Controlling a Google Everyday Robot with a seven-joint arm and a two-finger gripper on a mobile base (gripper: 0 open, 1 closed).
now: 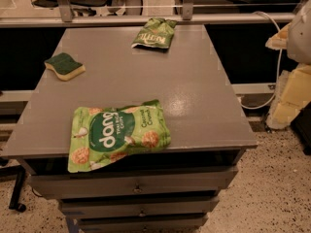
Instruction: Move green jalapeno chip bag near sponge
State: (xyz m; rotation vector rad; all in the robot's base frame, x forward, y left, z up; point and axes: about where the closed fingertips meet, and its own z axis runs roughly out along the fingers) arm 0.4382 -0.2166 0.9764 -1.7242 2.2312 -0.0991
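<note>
Drawers (136, 183) sit closest, three flat grey fronts stacked under the top, each with a little pull. They look closed, so no idea what's in them. Right above, hanging slightly over the front edge of the smooth grey tabletop (199, 91), lies the light-green "dang" bag (116, 135). It's glossy and a bit rumpled, with round rice-chip pictures on it, and you can't see its contents either.

Over on the left side there's the sponge (64, 66), a small rectangle with a dark green scrubby top on pale yellow foam, lying flat. The green jalapeno chip bag (154, 33) is way at the far edge, about mid-width. It's crinkly dark-green foil with pale lettering, and it lies flat, well apart from the sponge.

The gripper (290, 98) is off the right side of the table, a pale cream shape at the frame edge, nowhere near either bag. It's wide open. A thin pale cable (279, 67) loops beside it, over speckled floor (277, 178).
</note>
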